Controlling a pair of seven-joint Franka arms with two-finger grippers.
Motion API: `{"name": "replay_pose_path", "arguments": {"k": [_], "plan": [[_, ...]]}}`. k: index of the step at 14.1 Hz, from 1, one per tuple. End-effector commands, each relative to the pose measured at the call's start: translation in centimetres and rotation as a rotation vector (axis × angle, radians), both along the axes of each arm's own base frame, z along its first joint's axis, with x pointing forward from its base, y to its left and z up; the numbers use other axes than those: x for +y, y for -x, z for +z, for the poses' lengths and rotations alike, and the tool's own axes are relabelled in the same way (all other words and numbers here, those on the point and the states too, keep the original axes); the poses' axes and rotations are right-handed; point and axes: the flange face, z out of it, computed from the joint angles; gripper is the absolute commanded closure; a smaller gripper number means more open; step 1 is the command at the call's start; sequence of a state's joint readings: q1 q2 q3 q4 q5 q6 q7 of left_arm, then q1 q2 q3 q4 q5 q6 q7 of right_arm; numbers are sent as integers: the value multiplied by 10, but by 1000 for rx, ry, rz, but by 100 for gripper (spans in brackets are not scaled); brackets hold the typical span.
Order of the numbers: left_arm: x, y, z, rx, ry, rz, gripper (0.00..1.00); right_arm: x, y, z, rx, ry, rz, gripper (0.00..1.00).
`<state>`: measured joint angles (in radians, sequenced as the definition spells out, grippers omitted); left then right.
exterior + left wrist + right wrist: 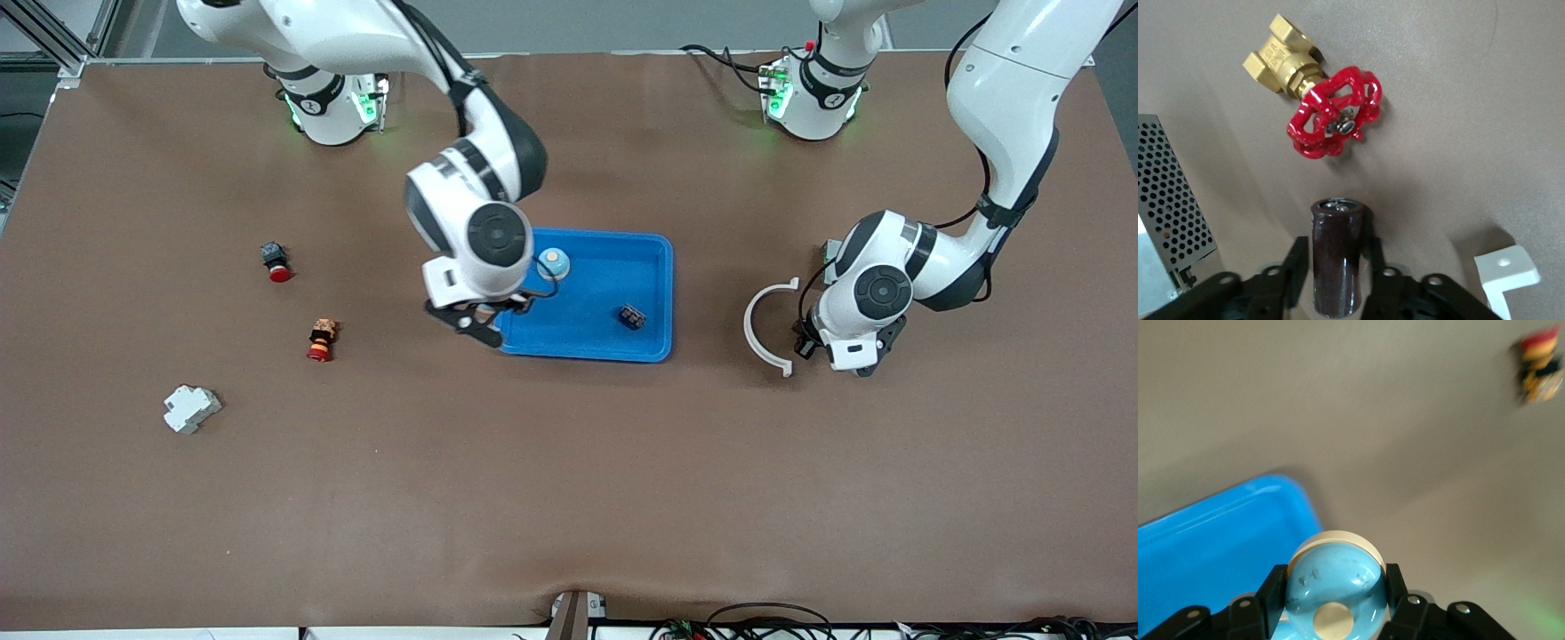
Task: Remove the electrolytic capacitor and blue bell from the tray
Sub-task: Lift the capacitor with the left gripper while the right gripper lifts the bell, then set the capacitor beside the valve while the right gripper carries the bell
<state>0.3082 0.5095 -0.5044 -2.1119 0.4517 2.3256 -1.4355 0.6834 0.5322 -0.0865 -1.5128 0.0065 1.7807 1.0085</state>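
Two jobs are in hand at once, and both are close to the set-down. The right end effector (pixel 480 322) is clamped shut on the blue bell (pixel 1335 587), dome toward the wrist camera, and hangs over the corner of the tray (pixel 653 293) toward the right arm's end. My judgement is that the bell should travel fully past the raised rim before it drops. It should then come down slowly onto bare desk (pixel 569 498) and be let go only once its base sits flat, since a rounded dome could roll.

The left end effector (pixel 840 354) is low over the desk toward the left arm's end, well apart from the tray and just beside a white curved strip (pixel 769 324). The electrolytic capacitor (pixel 1337 260) stands in its mouth, but whether it is gripped or already freed I cannot tell. A tall, narrow can tips easily, so a straight vertical retreat seems wise. The brass valve (pixel 1331 120) and the white bracket (pixel 1505 270) lie near and should be avoided.

A pale-blue round piece (pixel 553 262) and a small dark part (pixel 632 316) sit in the tray.
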Motion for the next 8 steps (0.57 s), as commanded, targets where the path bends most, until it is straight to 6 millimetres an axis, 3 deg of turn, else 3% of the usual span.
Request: {"name": "replay_pose_path", "arguments": {"k": [1, 5, 8], "plan": [[-4, 1, 17, -22, -29, -23, 0, -89, -22, 28, 31, -51, 103, 100], [-23, -6, 48, -39, -43, -36, 0, -186, -53, 57, 28, -117, 230, 100], [-51, -15, 82, -9, -24, -14, 0, -251, -73, 57, 22, -156, 318, 100]]}}
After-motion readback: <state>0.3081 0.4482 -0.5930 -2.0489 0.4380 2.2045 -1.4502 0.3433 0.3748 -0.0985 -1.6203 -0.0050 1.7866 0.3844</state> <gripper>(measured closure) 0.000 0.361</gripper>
